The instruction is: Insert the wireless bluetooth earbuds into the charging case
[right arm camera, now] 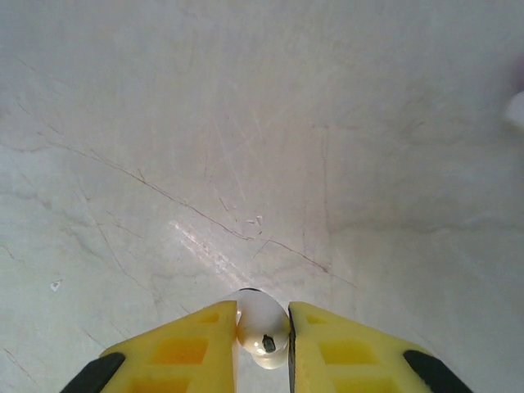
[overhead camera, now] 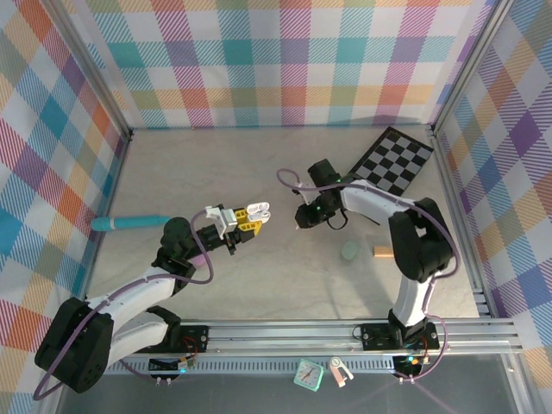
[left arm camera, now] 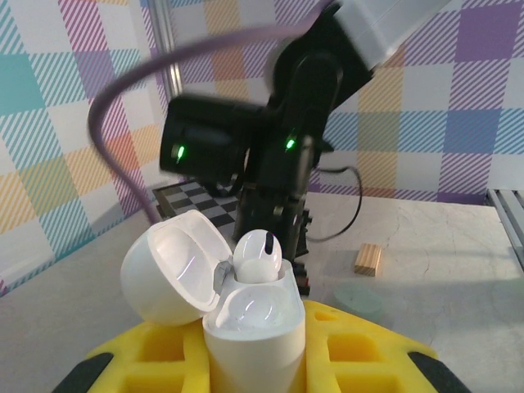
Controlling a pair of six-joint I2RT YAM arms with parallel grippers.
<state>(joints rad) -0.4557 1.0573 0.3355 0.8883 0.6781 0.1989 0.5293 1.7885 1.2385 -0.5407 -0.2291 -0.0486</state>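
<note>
Left pincer clamps the open glossy white pebble-shaped plastic charging case, with one white plastic earbud seated inside. Beyond it, the right pincer pinches a second tiny white earbud above the pale grey desk. It looks light, slick and rigid, so hold its bulb sides gently.

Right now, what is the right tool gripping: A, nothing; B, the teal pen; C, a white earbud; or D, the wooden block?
C: in the right wrist view the right tool is pinched shut on a white earbud, above the table.
</note>
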